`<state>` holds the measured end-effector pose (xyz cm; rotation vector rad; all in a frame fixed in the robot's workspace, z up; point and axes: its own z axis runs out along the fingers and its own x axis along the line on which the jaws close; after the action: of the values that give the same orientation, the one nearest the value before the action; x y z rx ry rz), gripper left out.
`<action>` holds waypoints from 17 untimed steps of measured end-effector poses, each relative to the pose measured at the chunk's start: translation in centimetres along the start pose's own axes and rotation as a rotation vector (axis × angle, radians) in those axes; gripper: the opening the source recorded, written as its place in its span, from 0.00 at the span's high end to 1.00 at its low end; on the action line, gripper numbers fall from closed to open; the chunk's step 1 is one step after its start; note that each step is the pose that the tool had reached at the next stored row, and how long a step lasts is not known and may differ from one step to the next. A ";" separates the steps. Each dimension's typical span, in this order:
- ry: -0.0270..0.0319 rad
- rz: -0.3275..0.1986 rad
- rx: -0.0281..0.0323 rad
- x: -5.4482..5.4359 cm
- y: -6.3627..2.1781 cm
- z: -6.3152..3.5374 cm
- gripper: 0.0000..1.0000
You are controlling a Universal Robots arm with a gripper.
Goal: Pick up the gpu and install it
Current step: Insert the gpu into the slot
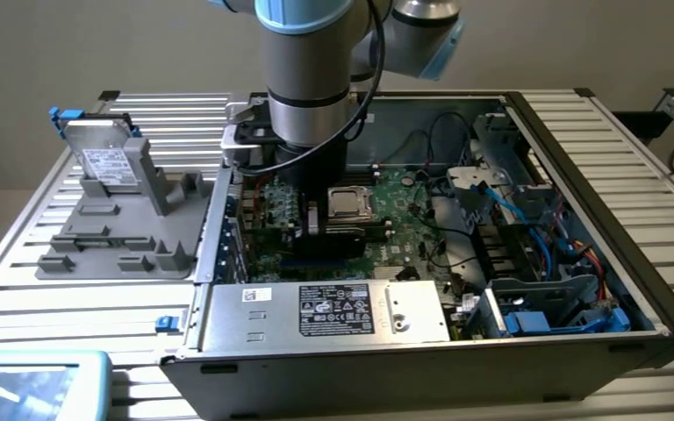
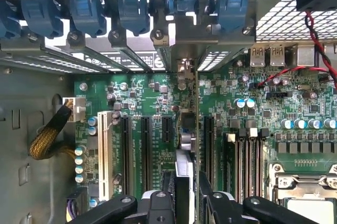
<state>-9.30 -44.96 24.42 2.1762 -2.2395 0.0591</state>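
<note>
GPU gripped by tool, upright over mobo

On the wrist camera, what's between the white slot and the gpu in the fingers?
In the wrist view, three empty black slots lie between the white slot and the gpu: two long ones and a short one nearest the gpu.

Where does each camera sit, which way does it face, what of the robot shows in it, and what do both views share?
Exterior view: off the arm, above the open computer case, looking down into it; the arm reaches inside.
Wrist view: on the wrist, facing along the gripper at the expansion slots; its jaws clamp the gpu, seen edge-on.
Shared: the motherboard and the CPU socket.
</note>
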 end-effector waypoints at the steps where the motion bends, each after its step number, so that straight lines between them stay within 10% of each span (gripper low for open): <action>1: 0.0001 -0.002 -0.0001 0.0 -0.01 -0.01 0.72; 17: 0.0004 -0.005 -0.0034 0.1 -0.25 0.00 0.72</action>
<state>-9.05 -45.02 24.43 2.1800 -2.2321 0.0555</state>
